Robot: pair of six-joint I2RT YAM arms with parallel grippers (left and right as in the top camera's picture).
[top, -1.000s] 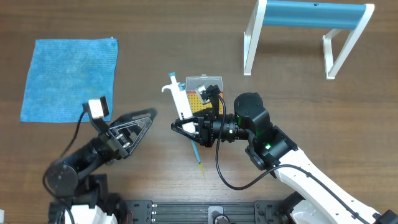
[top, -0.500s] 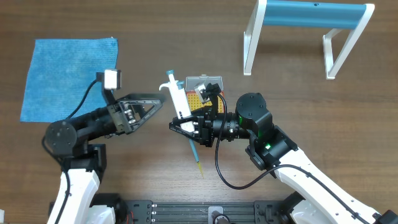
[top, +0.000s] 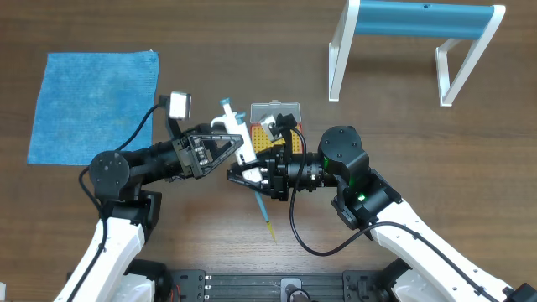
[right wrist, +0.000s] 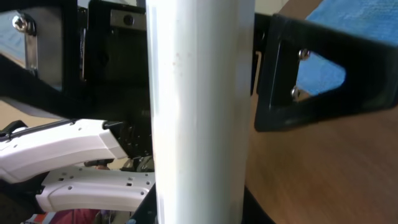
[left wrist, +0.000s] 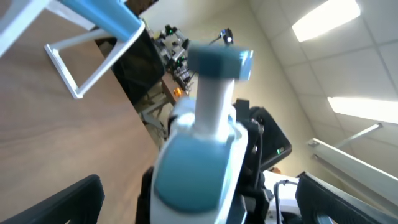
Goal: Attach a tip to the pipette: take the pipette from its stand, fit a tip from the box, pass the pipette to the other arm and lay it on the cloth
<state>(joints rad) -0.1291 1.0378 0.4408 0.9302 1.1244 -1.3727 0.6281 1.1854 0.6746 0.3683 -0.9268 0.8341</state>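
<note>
The pipette (top: pixel 236 127), with a tip (top: pixel 270 225) on its lower end, is tilted above the counter (top: pixel 210 50) beside the tip box (top: pixel 267 127). The right end effector (top: pixel 245 174) is clenched on its mid-body. The left end effector (top: pixel 228 144) is released, with its fingers either side of the pipette head. The cloth (top: pixel 92 107) lies well apart.

brown wood-grain table (top: pixel 210 33) across the whole top view. black slotted rail (top: pixel 243 281) along the middle of the bottom edge. in the left wrist view, white panelled ceiling (left wrist: pixel 280 68) at upper right, with a bright light panel (left wrist: pixel 326 18) in the top right corner and a lit light strip (left wrist: pixel 360 106) at the right edge. dark equipment (left wrist: pixel 174 46) at upper middle, too blurred to tell apart.
</note>
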